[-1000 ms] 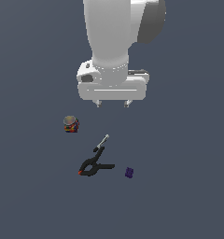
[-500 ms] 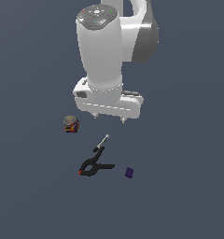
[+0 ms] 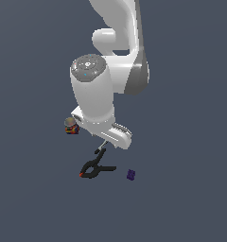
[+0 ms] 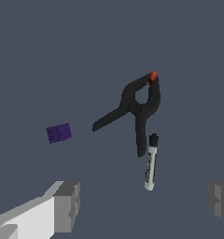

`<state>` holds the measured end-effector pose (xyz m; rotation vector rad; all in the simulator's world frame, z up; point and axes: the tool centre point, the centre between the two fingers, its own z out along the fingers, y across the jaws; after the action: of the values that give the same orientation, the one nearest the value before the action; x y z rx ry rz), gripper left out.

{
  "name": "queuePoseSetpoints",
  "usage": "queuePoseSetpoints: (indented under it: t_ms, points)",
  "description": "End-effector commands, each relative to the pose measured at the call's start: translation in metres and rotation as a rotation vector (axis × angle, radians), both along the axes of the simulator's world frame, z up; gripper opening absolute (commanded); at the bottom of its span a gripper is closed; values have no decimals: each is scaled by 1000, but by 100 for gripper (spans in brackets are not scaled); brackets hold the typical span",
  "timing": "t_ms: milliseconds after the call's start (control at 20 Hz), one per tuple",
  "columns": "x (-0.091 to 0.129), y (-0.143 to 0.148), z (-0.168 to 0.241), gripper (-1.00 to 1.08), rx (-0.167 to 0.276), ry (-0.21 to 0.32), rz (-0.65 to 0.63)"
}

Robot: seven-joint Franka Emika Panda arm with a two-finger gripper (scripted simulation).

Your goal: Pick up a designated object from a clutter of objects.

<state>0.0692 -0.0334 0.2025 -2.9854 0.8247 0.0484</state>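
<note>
Below the open hand lies the black clamp.

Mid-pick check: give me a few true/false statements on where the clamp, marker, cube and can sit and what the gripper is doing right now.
1. The black spring clamp with red-orange jaw tips lies flat, not gripped. True.
2. The gripper is shut on the clamp. False: its grey fingers stand wide apart above the objects, holding nothing.
3. The thin black-and-silver marker lies beside one clamp handle. True.
4. The small purple cube rests on the clamp. False: it sits apart from it.
5. The short colourful can with a grey lid is lying on its side, touching the clamp. False: it stands upright, away from the clamp.
</note>
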Motion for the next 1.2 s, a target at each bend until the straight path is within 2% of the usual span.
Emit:
queuePoseSetpoints:
  t_ms: [0,600,1150]
  points:
    - [9,-7,-19,100,-6,0,-79]
    - [35,-38,-103,100,-39,-2,-398]
    - [40,-49,-133,100,-54,-5,-505]
